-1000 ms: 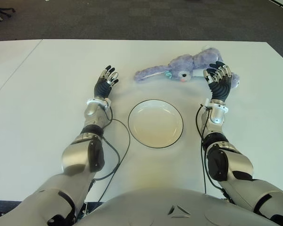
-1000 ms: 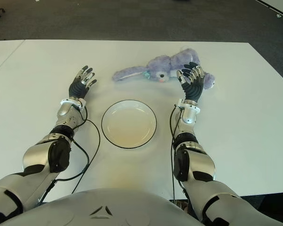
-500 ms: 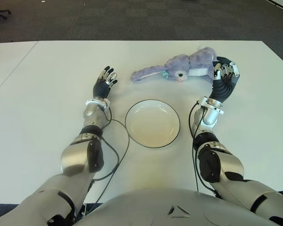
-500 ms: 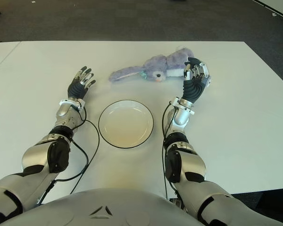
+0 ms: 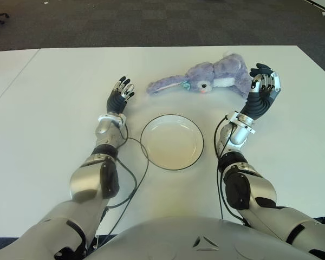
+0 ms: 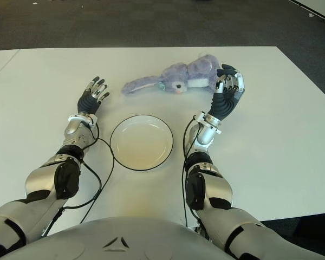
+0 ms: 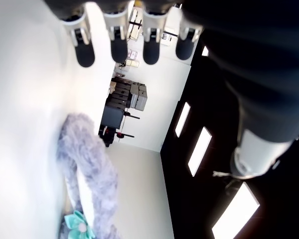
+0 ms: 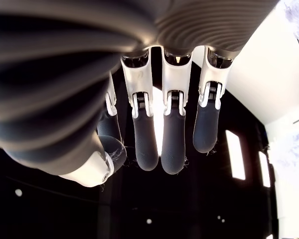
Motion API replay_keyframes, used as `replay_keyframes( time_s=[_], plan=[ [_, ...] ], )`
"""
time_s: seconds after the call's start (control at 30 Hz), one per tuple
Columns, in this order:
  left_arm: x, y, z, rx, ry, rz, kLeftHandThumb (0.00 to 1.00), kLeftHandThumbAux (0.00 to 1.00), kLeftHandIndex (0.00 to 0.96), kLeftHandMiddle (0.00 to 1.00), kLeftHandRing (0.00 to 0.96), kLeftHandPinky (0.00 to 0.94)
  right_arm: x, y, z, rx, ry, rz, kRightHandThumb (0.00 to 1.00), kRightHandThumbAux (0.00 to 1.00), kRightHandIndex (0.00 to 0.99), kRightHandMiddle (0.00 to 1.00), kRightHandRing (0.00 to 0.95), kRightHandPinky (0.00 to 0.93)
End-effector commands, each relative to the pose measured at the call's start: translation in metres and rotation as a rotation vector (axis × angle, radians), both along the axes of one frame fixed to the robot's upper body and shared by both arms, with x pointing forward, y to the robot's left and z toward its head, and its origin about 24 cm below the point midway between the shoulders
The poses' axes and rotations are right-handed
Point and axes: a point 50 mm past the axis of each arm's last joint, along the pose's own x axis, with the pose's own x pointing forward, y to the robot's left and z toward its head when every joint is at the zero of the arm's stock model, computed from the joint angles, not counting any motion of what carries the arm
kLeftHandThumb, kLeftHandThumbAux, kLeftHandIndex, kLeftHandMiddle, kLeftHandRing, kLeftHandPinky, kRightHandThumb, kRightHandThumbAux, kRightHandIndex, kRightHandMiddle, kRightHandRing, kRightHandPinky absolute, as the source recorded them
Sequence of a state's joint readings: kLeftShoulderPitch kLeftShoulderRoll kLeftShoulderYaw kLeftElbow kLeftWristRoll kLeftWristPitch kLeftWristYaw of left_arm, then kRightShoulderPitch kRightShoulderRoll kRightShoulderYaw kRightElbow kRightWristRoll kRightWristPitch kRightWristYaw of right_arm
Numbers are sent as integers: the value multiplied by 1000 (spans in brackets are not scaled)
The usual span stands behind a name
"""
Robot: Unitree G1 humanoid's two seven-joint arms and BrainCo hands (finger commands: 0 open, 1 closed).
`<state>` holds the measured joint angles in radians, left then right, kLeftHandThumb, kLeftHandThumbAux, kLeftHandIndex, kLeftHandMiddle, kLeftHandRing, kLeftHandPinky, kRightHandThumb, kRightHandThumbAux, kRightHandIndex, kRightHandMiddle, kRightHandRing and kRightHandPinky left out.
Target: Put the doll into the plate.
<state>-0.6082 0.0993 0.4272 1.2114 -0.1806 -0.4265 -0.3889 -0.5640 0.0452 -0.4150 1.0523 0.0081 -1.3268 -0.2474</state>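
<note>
White matte table (image 5: 43, 108), smooth and flat, with dark carpet beyond its far edge. Left hand (image 5: 119, 96) shows left of the plate, palm facing inward and low over the tabletop, with black rubbery fingers (image 7: 118, 52) spread straight and holding nothing; contact with the table cannot be told. Black cable (image 5: 135, 179) loops from that forearm past the plate's near-left edge. Plate (image 5: 172, 142) sits centre, round, shallow, glossy cream-white with a thin dark rim, nothing in it. Beyond the plate, on the table, lies the doll (image 5: 206, 77): a fuzzy lavender plush bunny lying on its side, one long ear stretched toward the left with a pale inner strip, a teal bow at the ear base, a white belly patch and a small pink nose. Right hand (image 5: 262, 88) is raised just beside the doll's right end, silver knuckles and black padded fingers (image 8: 172, 142) partly curled and relaxed, palm facing up, gripping nothing; in the eye views the fingertips are close to the fur but not closed on it. Doll is outside the plate, well apart from its rim.
</note>
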Motion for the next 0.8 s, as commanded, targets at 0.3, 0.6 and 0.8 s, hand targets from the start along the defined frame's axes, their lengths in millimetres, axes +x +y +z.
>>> replay_keyframes(
  time_s=[0.3,0.6,0.8],
  plan=[
    [-90,-17,-98,-165,483,38,104,653,84,91,76,120,-70,22,-99,248,402,-74,683,724,412,369,380,355],
    [-89,-16,-98,-154,491,39,91,653,79,87,73,116,-44,10,-83,10,438,4,669,727,401,197,182,167],
    [-88,-15,-97,-150,487,23,95,644,85,88,74,122,-22,6,-72,-412,546,-38,233,585,120,23,9,6]
  ],
)
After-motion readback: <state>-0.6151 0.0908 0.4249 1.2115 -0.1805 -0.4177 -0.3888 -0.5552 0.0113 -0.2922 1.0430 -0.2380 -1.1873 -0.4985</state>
